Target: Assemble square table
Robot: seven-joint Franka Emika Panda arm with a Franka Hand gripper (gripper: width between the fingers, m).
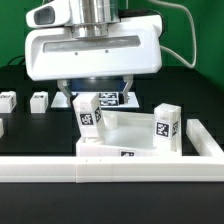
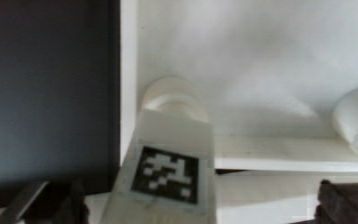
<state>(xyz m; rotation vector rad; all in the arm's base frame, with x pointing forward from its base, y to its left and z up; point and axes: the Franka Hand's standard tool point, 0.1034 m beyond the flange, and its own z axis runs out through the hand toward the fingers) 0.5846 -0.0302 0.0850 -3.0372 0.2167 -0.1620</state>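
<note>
Your jaws stand wide, either side of the leg (image 2: 167, 160), which leans at a corner of the top (image 1: 130, 128), centre-left in the exterior frame. It looks like light, stiff, smooth plastic, so grip its flat sides squarely at mid-height.

The square table top (image 1: 128, 128) and its block legs (image 1: 88, 112) look like smooth, matt white plastic, their tags (image 2: 160, 172) printed flat black-and-white, while the work surface (image 1: 30, 135) beneath is matt black.
</note>
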